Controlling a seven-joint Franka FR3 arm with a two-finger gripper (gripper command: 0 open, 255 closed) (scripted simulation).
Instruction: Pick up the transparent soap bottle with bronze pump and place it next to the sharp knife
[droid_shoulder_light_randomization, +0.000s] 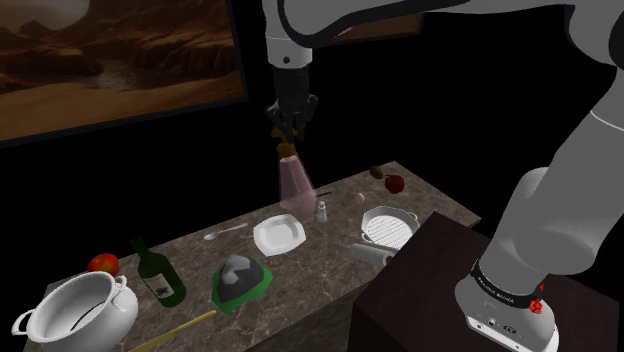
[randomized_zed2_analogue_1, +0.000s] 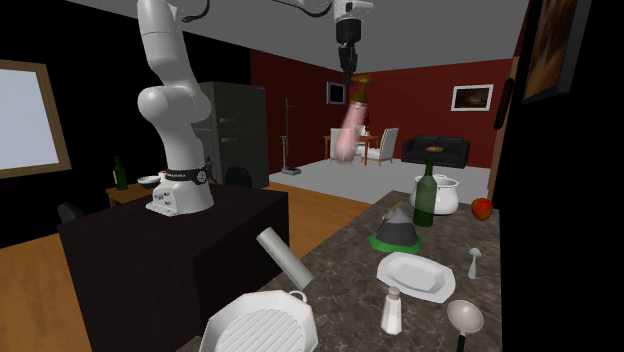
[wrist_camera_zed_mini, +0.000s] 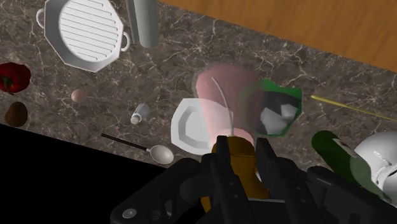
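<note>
The soap bottle (droid_shoulder_light_randomization: 296, 186) (randomized_zed2_analogue_1: 349, 130) (wrist_camera_zed_mini: 226, 102) is a clear, pinkish bottle with a bronze pump (wrist_camera_zed_mini: 245, 168). It hangs tilted in the air, well above the marble counter (droid_shoulder_light_randomization: 320, 275). My gripper (droid_shoulder_light_randomization: 288, 133) (randomized_zed2_analogue_1: 350, 72) (wrist_camera_zed_mini: 242, 159) is shut on the pump from above. Below the bottle lies a white square plate (droid_shoulder_light_randomization: 279, 235) (wrist_camera_zed_mini: 191, 124). A long thin yellow thing (droid_shoulder_light_randomization: 172, 330) (wrist_camera_zed_mini: 347, 105), perhaps the knife, lies near the counter's front edge, past a grey cone on a green dish (droid_shoulder_light_randomization: 238, 280) (wrist_camera_zed_mini: 280, 111).
On the counter stand a green wine bottle (droid_shoulder_light_randomization: 158, 273), a white pot (droid_shoulder_light_randomization: 78, 312), a red apple (droid_shoulder_light_randomization: 103, 264), a salt shaker (droid_shoulder_light_randomization: 322, 210), a spoon (droid_shoulder_light_randomization: 225, 232), a white grill pan (droid_shoulder_light_randomization: 390, 227) and a grey cylinder (droid_shoulder_light_randomization: 372, 253). The dark stand (droid_shoulder_light_randomization: 440, 290) adjoins the counter.
</note>
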